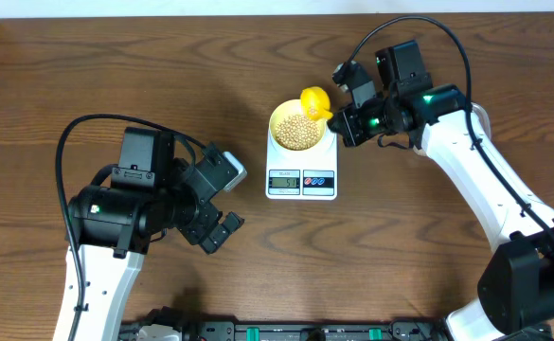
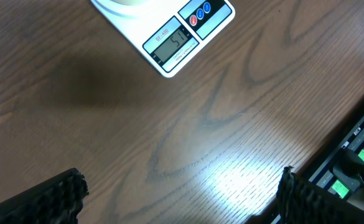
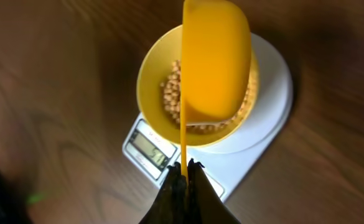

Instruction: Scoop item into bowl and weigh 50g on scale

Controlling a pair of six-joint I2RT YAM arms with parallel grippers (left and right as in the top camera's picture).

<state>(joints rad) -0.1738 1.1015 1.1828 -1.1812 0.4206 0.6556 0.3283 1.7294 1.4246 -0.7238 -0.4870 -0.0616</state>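
Right end effector (image 3: pixel 183 171) pinched the glossy yellow scoop (image 3: pixel 216 59) by its thin handle, tipped over the round yellow bowl (image 3: pixel 149 74) of tiny tan beans (image 3: pixel 172 93) on the flat white scale (image 3: pixel 270 106), middle of the woodgrain worktop (image 1: pixel 163 66). Left end effector (image 2: pixel 175 196) was spread wide.

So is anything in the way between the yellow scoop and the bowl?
No, nothing visible. The right gripper holds the scoop right over the bowl, which has beans in it.
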